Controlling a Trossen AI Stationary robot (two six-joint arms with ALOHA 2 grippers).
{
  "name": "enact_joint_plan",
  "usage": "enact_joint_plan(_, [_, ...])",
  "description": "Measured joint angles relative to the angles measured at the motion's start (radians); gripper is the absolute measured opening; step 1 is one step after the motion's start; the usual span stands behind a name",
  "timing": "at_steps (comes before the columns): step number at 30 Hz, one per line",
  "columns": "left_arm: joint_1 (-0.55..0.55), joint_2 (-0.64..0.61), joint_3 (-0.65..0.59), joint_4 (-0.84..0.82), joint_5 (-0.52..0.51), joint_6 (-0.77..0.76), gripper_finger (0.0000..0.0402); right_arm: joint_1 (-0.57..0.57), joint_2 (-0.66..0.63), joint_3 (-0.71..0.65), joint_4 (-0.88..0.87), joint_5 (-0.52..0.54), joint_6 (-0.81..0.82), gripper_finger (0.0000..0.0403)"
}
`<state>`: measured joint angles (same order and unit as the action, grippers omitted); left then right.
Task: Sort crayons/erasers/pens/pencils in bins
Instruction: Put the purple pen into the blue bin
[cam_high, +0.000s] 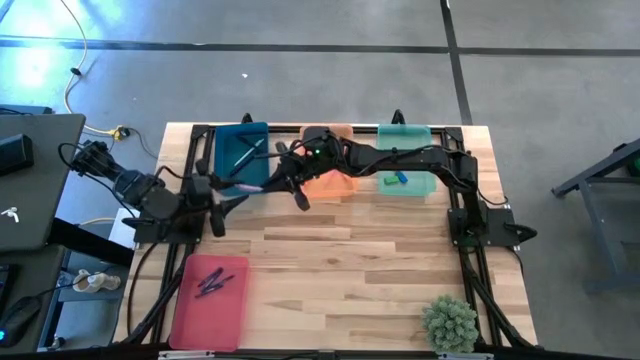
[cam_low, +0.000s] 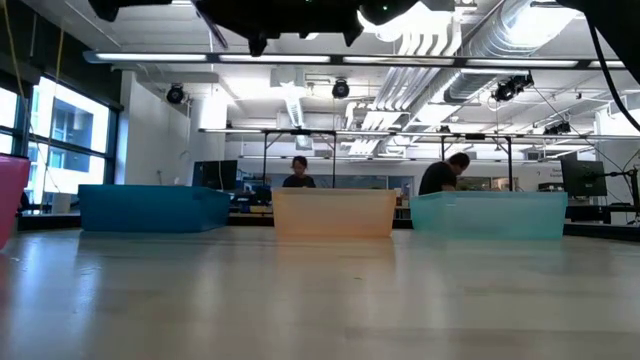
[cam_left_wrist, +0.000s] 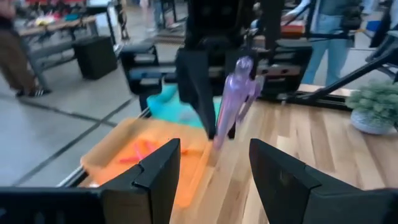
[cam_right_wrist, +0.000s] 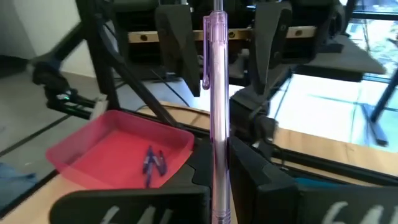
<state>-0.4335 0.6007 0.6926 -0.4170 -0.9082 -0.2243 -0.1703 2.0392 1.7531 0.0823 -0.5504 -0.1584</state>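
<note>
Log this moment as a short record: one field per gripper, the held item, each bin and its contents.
right gripper: shut on the purple pen, above the table by the orange bin
left gripper: open, facing the pen, not touching it
teal-blue bin: far edge, holds thin sticks
orange bin: far edge, middle, holds orange sticks
mint-green bin: far edge, holds small blue and green pieces
pink-red bin: near left corner, holds blue sticks

Translucent purple pen (cam_right_wrist: 217, 106); teal, orange, mint, red bins (cam_high: 209, 300); pale wood table (cam_high: 340, 270).
</note>
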Motion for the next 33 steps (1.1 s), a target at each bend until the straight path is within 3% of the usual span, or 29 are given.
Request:
enact_joint_plan(5, [0.000, 0.013, 0.000, 0.090, 0.008, 0.103, 0.0182, 0.009, 0.000, 0.000, 0.009, -0.025, 0.004, 0.0008])
enact_joint_plan(18, [0.000, 0.023, 0.000, 0.240, 0.091, 0.171, 0.0174, 0.016, 0.000, 0.000, 0.055, -0.030, 0.027, 0.0008])
enact_joint_plan(33, [0.001, 0.023, 0.000, 0.262, 0.102, 0.225, 0.0053, 0.017, 0.000, 0.000, 0.056, -0.035, 0.028, 0.0008])
